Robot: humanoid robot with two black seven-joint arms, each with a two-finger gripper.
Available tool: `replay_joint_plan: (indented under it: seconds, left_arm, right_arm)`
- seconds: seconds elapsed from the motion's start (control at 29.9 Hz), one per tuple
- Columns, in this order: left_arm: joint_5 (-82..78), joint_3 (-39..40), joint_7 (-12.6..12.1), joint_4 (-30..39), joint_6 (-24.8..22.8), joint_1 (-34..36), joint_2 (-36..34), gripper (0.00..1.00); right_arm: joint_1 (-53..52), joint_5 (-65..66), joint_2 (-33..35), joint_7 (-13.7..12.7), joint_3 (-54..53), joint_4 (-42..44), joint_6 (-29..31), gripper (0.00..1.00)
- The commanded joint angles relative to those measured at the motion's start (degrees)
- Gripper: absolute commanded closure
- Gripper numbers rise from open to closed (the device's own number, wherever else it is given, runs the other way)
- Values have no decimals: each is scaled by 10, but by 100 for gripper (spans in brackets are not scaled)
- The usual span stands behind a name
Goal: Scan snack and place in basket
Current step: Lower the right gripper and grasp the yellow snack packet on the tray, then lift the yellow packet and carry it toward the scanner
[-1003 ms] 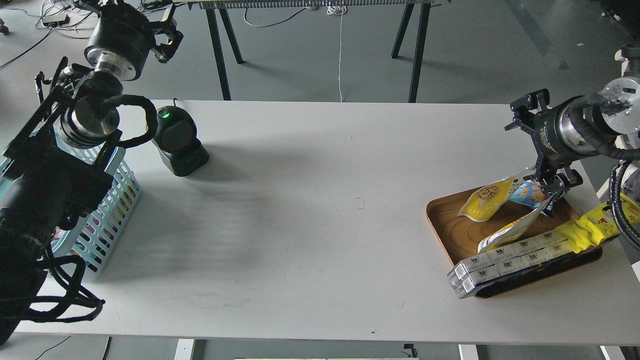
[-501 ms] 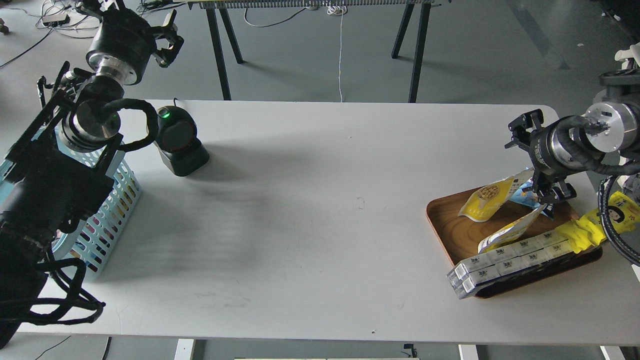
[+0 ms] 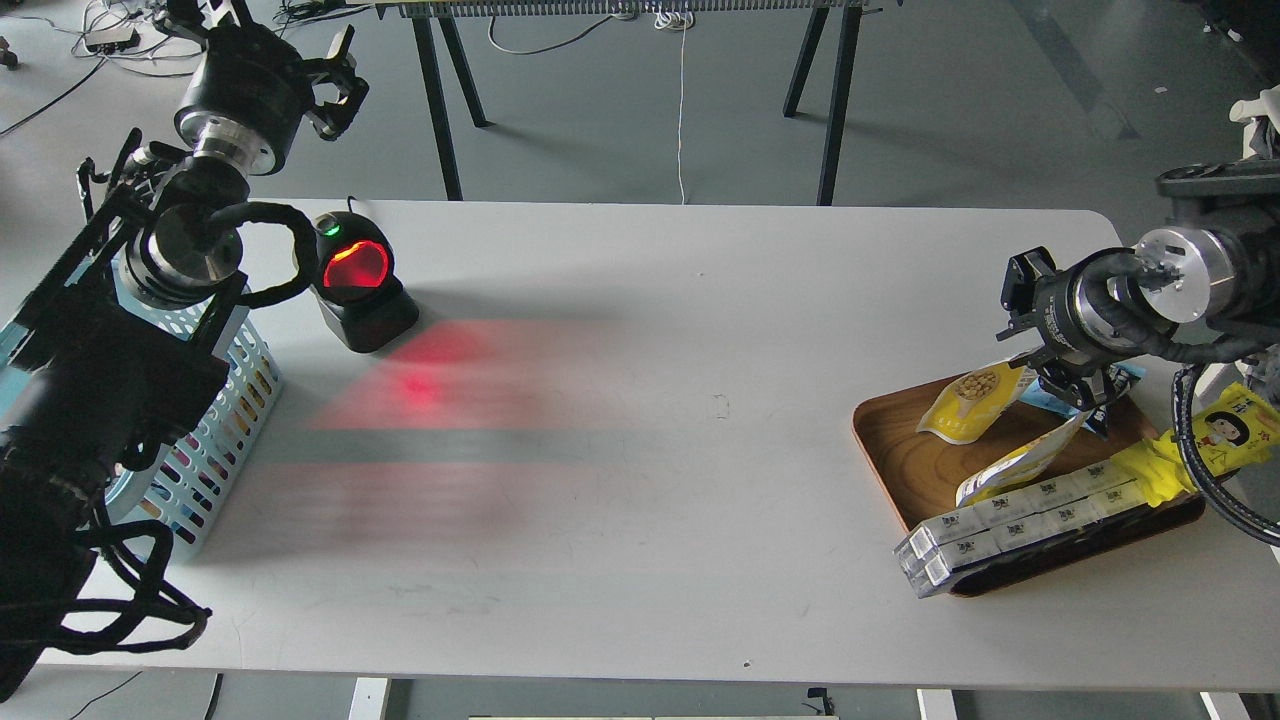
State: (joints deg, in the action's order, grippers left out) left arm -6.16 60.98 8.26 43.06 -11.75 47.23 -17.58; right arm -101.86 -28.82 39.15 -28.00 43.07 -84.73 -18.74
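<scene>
The snack (image 3: pixel 968 400), a small yellow pouch picturing beige balls, leans in the brown wooden tray (image 3: pixel 895 455) at the table's right. My right gripper (image 3: pixel 1042 342) hangs just above and right of the pouch's top edge; its fingers look spread, and the lower one is at the pouch's top corner. Nothing is held. The light blue slotted basket (image 3: pixel 228 400) stands at the table's left edge, partly hidden behind my left arm. My left gripper (image 3: pixel 335 78) is raised beyond the table's far left corner, open and empty.
A black scanner (image 3: pixel 357 283) with a glowing red window stands right of the basket and throws red light on the table. The tray also holds a blue packet (image 3: pixel 1122 378), another yellow pouch (image 3: pixel 1020 465), white boxes (image 3: pixel 1000 528) and a long yellow cartoon-face packet (image 3: pixel 1205 440).
My right gripper has moved down and left, closer to the pouch's top. The scanner window has lit up red. The left arm has barely moved.
</scene>
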Motion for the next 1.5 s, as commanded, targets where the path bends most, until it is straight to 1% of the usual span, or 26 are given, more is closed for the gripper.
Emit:
replay_joint_plan:
  seconds: [0.0,0.3,0.37,0.6,0.7,0.74,0.87,1.0,1.24,1.47]
  left_arm:
    - [0,0,0,-1,0,-1,-1,0]
    - [0,-1,0,-3,1,-1,-1,0]
    - [0,-1,0,-3,1,-1,-1,0]
    - [0,-1,0,-3,1,-1,0,0]
    - [0,-1,0,-3,1,-1,1,0]
    - [0,-1,0,-3,1,-1,2,0]
    - [0,-1,0,-3,1,-1,2,0]
    - [0,-2,0,-3,1,-1,2,0]
    - [0,-1,0,-3,1,-1,0,0]
    - [0,-1,-1,-3,1,0,-2,0]
  right_arm:
    - [0,1,0,0,0,-1,-1,100]
    - [-13,1,8,0,-7,-7,-2,100]
    - [-25,0,21,0,-11,-12,-2,100]
    - [-119,-11,28,0,-13,-32,0,100]
    - [-167,-64,18,0,-23,-32,2,100]
    - [-180,-85,10,0,-31,-29,2,100]
    - [-198,-132,-41,17,-60,-14,-5,100]
    - [-189,-160,-86,20,-86,45,-5,100]
    - [-130,-169,-177,24,-137,105,-10,100]
    - [-62,-169,-293,25,-176,185,-13,100]
